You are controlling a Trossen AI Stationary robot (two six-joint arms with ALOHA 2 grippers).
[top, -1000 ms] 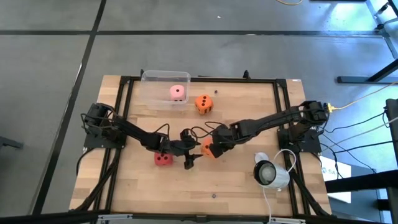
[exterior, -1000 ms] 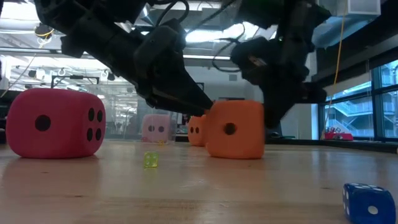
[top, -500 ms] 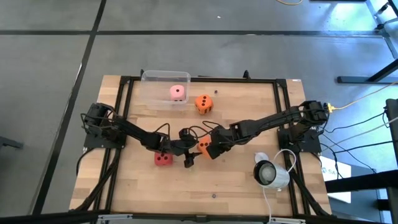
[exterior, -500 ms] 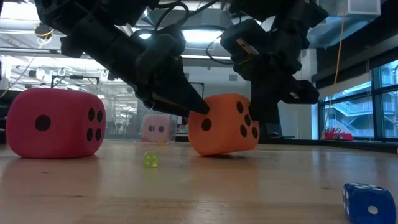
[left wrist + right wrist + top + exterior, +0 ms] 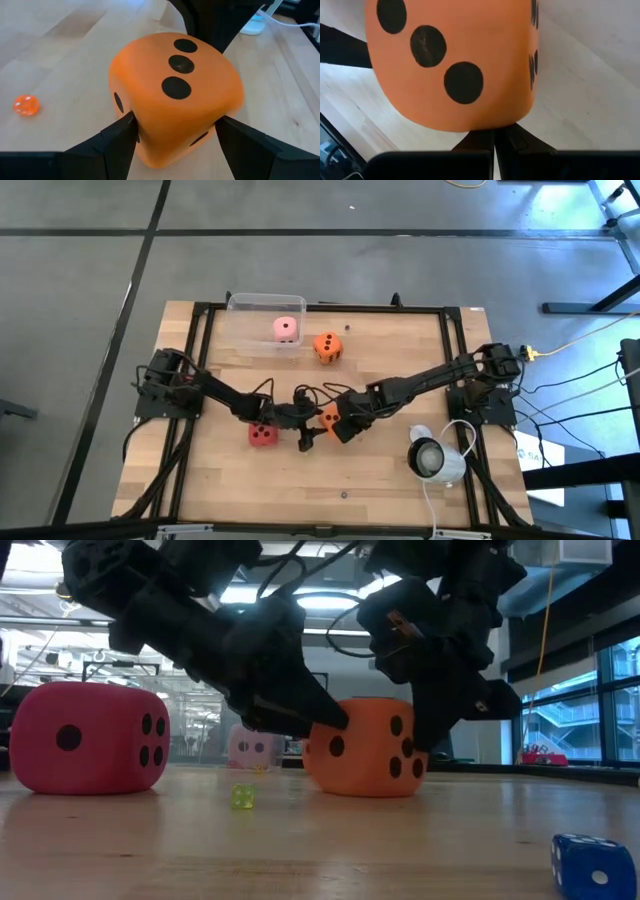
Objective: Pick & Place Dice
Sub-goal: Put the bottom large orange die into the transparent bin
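Note:
An orange die (image 5: 327, 417) (image 5: 175, 95) stands on the table's middle, three pips up. My left gripper (image 5: 306, 426) (image 5: 175, 132) is open, one finger on either side of this die. My right gripper (image 5: 343, 423) (image 5: 494, 139) is shut, against the die (image 5: 455, 65) from the opposite side. A red die (image 5: 263, 435) (image 5: 88, 737) rests flat beside the left arm. The pale pink die (image 5: 286, 329) lies inside a clear box (image 5: 240, 315). The second orange die (image 5: 327, 346) sits just right of that box. My left gripper's fingers (image 5: 122, 135) flank the orange die's lower sides (image 5: 131, 117), coming level from the table's left; whether they touch it I cannot tell. My right gripper pushes the die's right face (image 5: 485, 125) with its shut fingertips (image 5: 487, 140), slanting down from the table's right. The die sits flat on the table.
A white round device (image 5: 435, 458) with a cable lies near the right arm. In the low view a tiny yellow-green die (image 5: 242, 797) and a small blue die (image 5: 592, 865) lie near the camera. A small orange die (image 5: 25, 105) lies on the wood.
My right gripper has moved toward the table's left, pushing the orange die. The die turned and now sits flat a little farther left, between my left gripper's fingers. Other faces now show toward the low camera.

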